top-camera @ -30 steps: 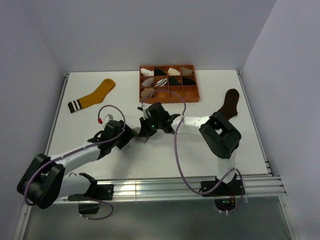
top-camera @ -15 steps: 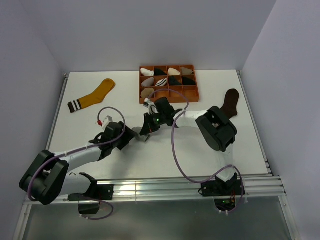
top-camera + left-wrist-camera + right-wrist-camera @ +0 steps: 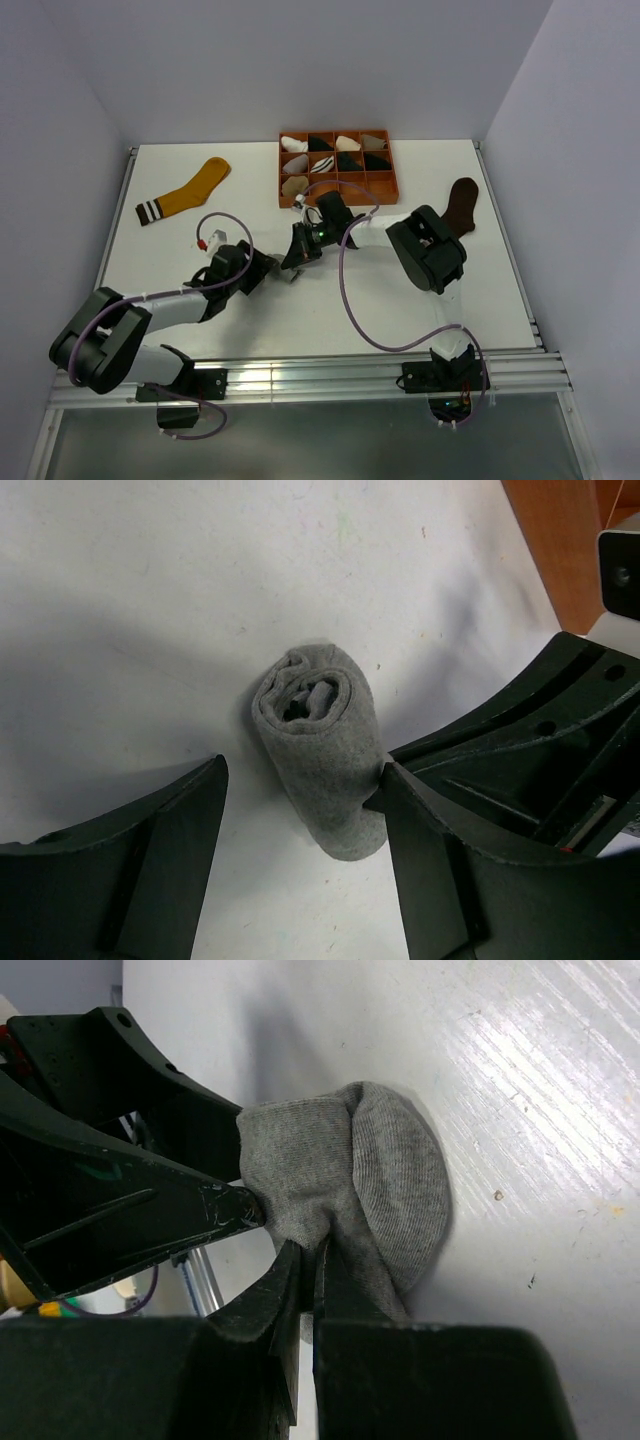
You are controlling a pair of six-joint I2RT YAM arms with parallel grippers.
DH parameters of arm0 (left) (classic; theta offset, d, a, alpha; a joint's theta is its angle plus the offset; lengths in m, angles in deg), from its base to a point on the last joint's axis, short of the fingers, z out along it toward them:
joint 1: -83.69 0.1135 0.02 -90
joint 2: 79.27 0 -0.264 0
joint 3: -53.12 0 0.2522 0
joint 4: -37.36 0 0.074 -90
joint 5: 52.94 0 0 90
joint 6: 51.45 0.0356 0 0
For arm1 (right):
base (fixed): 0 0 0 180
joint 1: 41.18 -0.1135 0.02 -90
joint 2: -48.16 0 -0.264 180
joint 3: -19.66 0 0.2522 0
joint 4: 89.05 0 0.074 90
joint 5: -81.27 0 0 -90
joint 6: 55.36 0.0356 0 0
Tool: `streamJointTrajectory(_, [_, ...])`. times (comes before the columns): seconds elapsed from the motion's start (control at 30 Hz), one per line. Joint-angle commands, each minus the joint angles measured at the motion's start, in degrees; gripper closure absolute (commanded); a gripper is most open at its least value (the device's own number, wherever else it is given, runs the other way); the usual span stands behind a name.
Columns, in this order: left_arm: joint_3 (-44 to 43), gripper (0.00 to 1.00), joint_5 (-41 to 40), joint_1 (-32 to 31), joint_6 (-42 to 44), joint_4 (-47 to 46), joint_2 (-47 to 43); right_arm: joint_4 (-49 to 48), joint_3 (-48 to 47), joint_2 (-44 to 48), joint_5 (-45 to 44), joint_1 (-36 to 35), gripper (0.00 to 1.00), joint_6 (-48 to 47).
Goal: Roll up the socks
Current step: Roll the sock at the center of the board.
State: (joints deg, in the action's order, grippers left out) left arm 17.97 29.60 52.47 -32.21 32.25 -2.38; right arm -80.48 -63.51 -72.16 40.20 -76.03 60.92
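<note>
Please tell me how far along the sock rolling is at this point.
Done: the grey sock is rolled into a tube. In hand: the right claw pinches its fabric, while the open left claw straddles it. Left: the mustard sock and the dark brown sock lie flat, unrolled.

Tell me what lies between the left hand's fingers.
The rolled grey sock lies on the table between the open left hand's fingers, touching one and apart from the other. The left wrist view shows it.
</note>
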Motion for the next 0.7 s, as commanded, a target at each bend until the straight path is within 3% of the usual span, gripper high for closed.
streamJointTrajectory(0.0, [0.12, 0.31, -1.68, -0.07, -0.26, -1.78, 2.39, 11.43, 2.0, -6.24, -5.43, 0.48, 1.0, -1.32])
streamJointTrajectory(0.53, [-2.69, 0.38, 0.08, 0.2, 1.5, -3.45, 11.62, 13.54, 0.32, -10.91, -1.9, 3.12, 1.0, -0.27])
streamJointTrajectory(0.63, [-3.05, 0.47, 0.78, 0.2, 1.24, -3.36, 13.72, 14.15, 0.41, -10.47, -3.13, 3.12, 1.0, -0.97])
streamJointTrajectory(0.67, [-3.13, 0.59, 0.96, 0.2, 1.15, -3.28, 14.08, 14.24, 0.5, -9.77, -4.18, 3.12, 1.0, -1.06])
